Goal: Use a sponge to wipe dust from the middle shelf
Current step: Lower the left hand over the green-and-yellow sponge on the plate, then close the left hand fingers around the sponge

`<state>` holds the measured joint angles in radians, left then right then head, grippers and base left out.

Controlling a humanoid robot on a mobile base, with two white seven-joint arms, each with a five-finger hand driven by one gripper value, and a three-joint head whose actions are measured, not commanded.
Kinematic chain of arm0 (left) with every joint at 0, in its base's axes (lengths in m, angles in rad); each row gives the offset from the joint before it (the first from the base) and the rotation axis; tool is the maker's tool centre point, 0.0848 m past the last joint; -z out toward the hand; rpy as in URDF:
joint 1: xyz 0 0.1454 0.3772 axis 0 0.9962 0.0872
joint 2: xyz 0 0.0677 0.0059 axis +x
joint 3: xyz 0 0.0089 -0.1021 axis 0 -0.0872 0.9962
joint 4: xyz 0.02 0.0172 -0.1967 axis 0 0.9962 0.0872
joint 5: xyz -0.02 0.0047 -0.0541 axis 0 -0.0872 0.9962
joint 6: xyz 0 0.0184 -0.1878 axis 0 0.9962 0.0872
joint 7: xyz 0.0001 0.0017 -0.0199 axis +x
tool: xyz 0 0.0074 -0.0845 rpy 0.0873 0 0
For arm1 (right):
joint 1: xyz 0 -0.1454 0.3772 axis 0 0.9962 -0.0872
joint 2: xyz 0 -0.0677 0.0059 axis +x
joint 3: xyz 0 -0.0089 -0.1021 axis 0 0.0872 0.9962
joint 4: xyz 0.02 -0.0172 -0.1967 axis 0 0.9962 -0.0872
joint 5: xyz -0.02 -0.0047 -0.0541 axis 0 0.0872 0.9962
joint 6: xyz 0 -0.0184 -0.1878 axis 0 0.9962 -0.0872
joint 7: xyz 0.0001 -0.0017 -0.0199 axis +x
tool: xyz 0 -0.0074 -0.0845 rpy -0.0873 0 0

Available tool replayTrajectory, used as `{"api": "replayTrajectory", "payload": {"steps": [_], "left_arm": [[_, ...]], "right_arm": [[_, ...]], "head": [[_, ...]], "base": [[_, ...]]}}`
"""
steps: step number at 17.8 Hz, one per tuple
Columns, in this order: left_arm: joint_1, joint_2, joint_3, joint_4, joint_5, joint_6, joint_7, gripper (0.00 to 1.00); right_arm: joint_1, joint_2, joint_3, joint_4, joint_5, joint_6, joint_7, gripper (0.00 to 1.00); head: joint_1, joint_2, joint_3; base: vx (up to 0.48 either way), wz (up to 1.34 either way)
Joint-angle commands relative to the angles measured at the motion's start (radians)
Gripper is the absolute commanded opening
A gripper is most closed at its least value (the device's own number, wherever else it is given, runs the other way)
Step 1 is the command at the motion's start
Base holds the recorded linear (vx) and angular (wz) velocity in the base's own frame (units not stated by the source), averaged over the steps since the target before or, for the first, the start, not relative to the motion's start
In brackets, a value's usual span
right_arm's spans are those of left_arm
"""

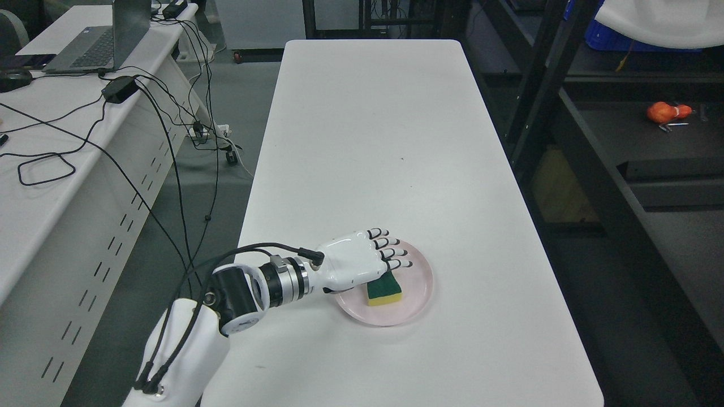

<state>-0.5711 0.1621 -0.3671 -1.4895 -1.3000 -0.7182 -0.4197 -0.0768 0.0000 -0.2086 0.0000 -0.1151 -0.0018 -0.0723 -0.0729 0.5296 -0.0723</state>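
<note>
Left arm [237, 294] enters lower left; left hand [353, 261] over pink plate [416, 294] on bench [384, 141], fingers [390, 253] extended flat, gripping nothing; sponge [384, 289] partly beneath palm, contact unclear.

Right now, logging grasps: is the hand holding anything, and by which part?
Cannot tell: the left hand lies over the sponge's far end on the plate.

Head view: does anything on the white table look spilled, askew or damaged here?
Nothing stands out. The sponge lies green side up in the pink plate, the left hand over it, and the white table shows no spill.
</note>
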Motion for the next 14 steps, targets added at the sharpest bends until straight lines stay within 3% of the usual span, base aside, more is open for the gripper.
{"api": "replayTrajectory", "payload": {"steps": [1, 14], "left_arm": [[-0.041, -0.009, 0.034, 0.1, -0.013, 0.005, 0.001, 0.89], [-0.062, -0.099, -0.11, 0.195, -0.015, 0.003, 0.001, 0.88]], "right_arm": [[0.0, -0.017, 0.0, -0.017, 0.0, 0.072, 0.0, 1.0], [0.0, -0.017, 0.0, -0.017, 0.0, 0.072, 0.0, 1.0]], "head": [[0.0, 0.0, 0.0], [0.0, 0.0, 0.0]], "base": [[0.0, 0.0], [0.0, 0.0]]}}
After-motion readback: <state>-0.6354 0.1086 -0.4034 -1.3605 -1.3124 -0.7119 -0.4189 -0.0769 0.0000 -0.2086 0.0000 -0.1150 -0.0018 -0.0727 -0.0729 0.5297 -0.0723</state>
